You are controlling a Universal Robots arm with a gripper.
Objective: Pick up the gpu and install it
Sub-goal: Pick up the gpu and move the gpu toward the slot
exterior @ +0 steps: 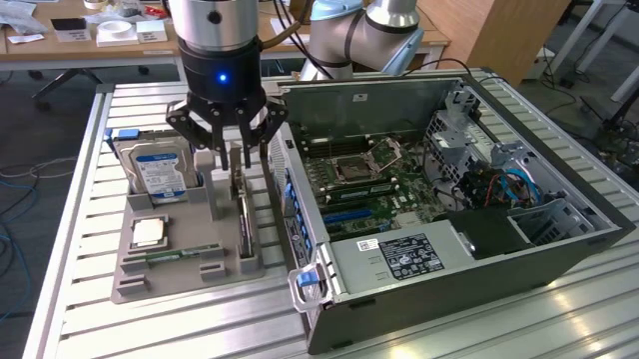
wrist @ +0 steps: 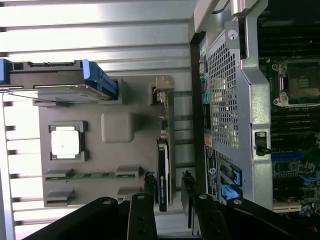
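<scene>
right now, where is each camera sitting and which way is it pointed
Exterior view: off the arm, above the bench, looking down at the grey parts tray and the open computer case; the arm and gripper show, hanging over the gpu, which stands on edge in the tray.
Wrist view: on the wrist, looking down past the gripper's dark fingers, which stand apart on either side of the gpu.
Shared: gripper, gpu, tray, the hard drive and the case.

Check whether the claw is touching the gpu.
Cannot tell: in the wrist view the claw straddles the gpu, fingertips close beside it, neither contact nor gap plain.
</scene>
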